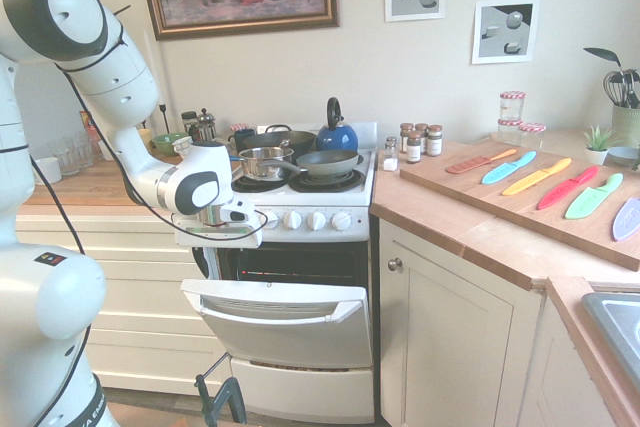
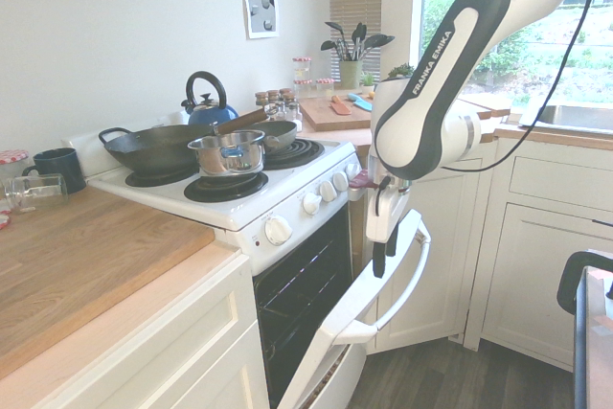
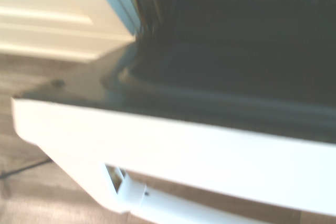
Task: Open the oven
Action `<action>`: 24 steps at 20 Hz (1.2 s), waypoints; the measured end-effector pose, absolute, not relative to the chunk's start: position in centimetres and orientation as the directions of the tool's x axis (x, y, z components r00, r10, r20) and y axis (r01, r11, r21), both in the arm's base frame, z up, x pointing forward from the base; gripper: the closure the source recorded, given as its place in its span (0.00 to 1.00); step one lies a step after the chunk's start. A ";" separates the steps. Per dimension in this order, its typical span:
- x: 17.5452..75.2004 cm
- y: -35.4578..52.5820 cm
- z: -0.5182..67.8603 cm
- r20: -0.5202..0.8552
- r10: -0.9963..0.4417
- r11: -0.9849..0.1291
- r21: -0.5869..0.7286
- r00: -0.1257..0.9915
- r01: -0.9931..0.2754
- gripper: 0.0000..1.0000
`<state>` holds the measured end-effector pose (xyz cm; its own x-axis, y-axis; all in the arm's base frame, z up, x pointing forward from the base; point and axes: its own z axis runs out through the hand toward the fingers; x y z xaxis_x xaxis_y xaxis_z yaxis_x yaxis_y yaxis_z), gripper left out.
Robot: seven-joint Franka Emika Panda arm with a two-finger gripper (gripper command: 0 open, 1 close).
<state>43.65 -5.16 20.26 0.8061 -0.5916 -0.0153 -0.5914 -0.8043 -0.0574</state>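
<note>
open gap above the tilted oven door (image 1: pixel 290 297), bar handle (image 1: pixel 290 320) jutting outward, drawer front (image 1: pixel 300 392) below

White oven (image 1: pixel 318 219) with black coil burners and white knobs, drop-down door (image 1: pixel 290 325) partly open, tilted outward.

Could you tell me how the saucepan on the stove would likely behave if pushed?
The shiny silver metal saucepan would probably keep its shape, since its wall looks rigid. It might slide rather than tip, being wide and low, though its short loop handle could catch on neighbouring pans.
</note>
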 end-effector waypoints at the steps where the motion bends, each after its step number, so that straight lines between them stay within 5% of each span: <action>1: 43.6 -5.3 19.7 -0.020 -0.594 -0.803 -0.052 0.804 -0.594 0.00; 24: 46.0 -8.9 12.3 -0.062 -0.670 -0.738 -0.048 0.739 -0.673 0.00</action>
<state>45.99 -8.94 12.28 0.7394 -0.6704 -0.0625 -0.6732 -0.7379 -0.0485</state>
